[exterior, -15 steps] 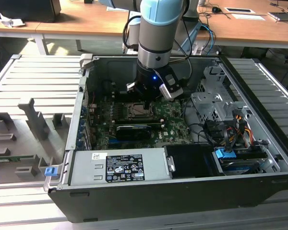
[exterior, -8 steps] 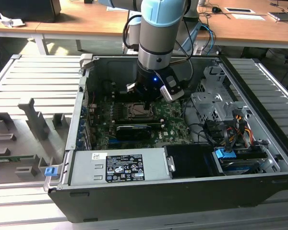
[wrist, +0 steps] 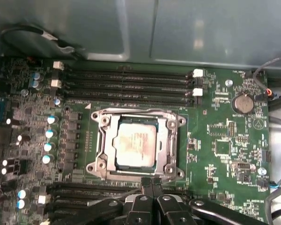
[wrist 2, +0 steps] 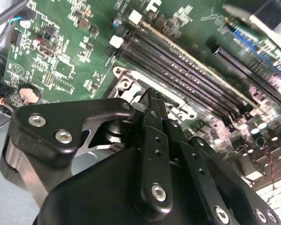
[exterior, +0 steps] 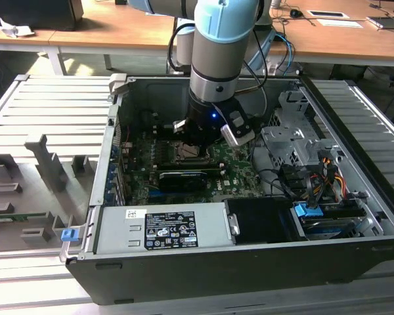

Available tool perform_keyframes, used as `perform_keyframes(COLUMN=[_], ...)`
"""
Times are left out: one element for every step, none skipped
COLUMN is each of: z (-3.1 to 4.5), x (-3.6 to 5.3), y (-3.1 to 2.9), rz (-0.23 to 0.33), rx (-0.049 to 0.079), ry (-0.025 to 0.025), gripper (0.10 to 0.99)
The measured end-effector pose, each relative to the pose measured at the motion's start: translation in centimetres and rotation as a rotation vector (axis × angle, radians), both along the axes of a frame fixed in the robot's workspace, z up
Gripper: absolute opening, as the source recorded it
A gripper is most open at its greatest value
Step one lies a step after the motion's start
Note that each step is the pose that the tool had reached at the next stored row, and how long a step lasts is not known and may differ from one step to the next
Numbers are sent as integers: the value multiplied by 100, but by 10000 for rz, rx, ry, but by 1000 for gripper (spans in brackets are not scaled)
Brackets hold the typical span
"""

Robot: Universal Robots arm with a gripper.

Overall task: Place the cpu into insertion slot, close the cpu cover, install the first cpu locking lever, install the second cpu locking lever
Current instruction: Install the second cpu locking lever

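In the first wrist view the cpu (wrist: 136, 143) lies flat in the insertion slot (wrist: 101, 161), pale metal top up. The silver cpu cover (wrist: 167, 140) is folded down around it, and the chip shows through its window. My gripper (wrist: 152, 182) is shut, its black fingers pressed together with nothing visible between them. The tips sit at the socket's edge nearest the camera. The second wrist view shows the same fingertips (wrist 2: 150, 96) over a socket corner (wrist 2: 124, 83). In the exterior view the gripper (exterior: 196, 139) hangs low over the socket (exterior: 184, 154) inside the case. I cannot make out the locking levers.
Long memory slots (wrist: 126, 84) run along the far side of the socket, and more lie under the fingers. A coin battery (wrist: 244, 103) and capacitors (wrist: 50, 133) stand on the green board. A black card (exterior: 184, 178), power supply (exterior: 161, 230), drive cage (exterior: 295, 141) and cables (exterior: 322, 170) crowd the case.
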State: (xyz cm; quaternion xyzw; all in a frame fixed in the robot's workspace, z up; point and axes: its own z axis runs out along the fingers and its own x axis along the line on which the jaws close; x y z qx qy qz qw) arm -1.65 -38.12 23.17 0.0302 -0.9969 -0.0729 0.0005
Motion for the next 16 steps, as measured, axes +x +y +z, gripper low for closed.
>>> perform_keyframes(z=[0,0,0,0,0,0,0,0,0,0,0,0,0,0,0,0], x=[0,0,0,0,0,1,0,0,-2,-3,-5,-7,-21,-32,-52,-74], y=[-10,-16,-22,-26,-33,-46,-55,-63,-74,-83,-90,-94,-99,-100,-102,-104], rz=[0,0,0,0,0,1,0,1,0,0,-1,-1,0,1,0,0], rx=[17,32,46,50,56,65,69,74,78,82,87,92,104,110,118,132], ry=[0,1,0,0,0,0,0,0,1,1,0,0,1,0,0,0], gripper=[106,106,106,106,106,106,106,106,106,106,106,106,106,106,106,106])
